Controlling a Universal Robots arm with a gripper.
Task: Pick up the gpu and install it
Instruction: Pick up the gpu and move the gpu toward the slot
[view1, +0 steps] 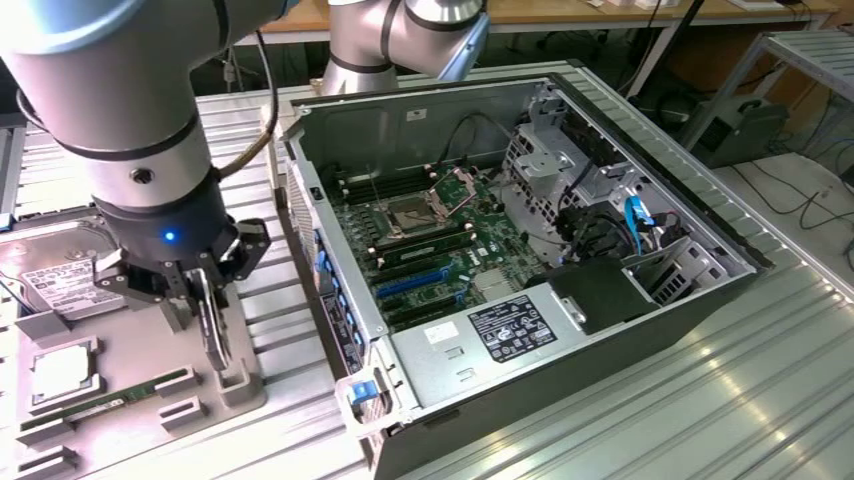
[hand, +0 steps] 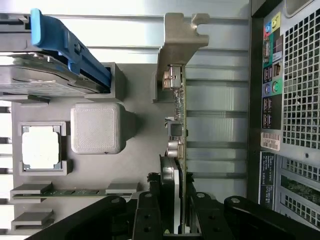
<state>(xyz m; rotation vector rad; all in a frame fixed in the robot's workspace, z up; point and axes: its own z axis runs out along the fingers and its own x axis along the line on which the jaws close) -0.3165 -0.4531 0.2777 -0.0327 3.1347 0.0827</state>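
Observation:
The gpu (view1: 214, 335) is a thin dark card held on edge in my gripper above the parts tray, to the exterior view's left of the open computer case. In the wrist view the gpu (hand: 178, 125) runs away from the camera and ends in its silver bracket (hand: 178, 45). My gripper (view1: 203, 300) hangs straight down over the card. Its black fingers (hand: 149, 215) sit on both faces of the card's near end, so the gripper (hand: 181, 222) is shut on it. The card's lower edge is raised clear above its grey holder.
The open computer case (view1: 694, 215) lies on its side, with the motherboard (view1: 427, 240) and blue slots (view1: 407, 285) exposed. On the grey tray (view1: 134, 335) lie a hard drive (view1: 60, 275), a processor (view1: 60, 370) and a green memory stick (view1: 114, 400). The case's rear panel (hand: 285, 100) is close beside the card.

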